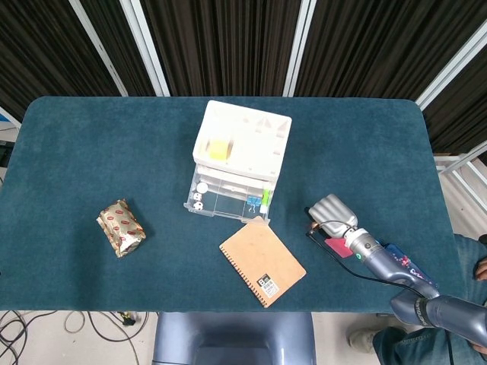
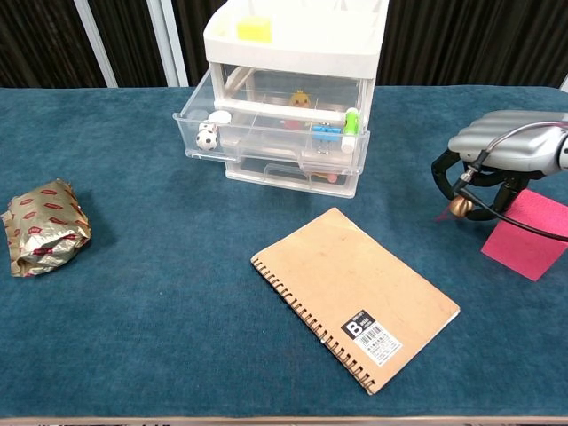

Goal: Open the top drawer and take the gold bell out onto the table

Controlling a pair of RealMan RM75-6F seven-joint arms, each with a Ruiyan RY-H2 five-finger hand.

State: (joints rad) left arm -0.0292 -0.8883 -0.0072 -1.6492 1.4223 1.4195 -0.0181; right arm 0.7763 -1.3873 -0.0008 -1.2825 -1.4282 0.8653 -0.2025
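My right hand [image 2: 497,151] [image 1: 331,213] hangs low over the table at the right, just left of a pink block. Under its curled fingers it pinches the small gold bell [image 2: 460,207], which sits at or just above the cloth; a red tassel trails to its left. The clear drawer unit [image 1: 240,156] [image 2: 288,89] stands at the table's middle with its top drawer [image 2: 266,133] pulled out, small toys and clips inside. My left hand shows in neither view.
A pink block [image 2: 530,232] lies right beside my right hand. A brown spiral notebook [image 2: 355,293] lies in front of the drawers. A gold foil packet [image 2: 43,226] rests at the left. A yellow block [image 1: 218,148] sits on top of the unit.
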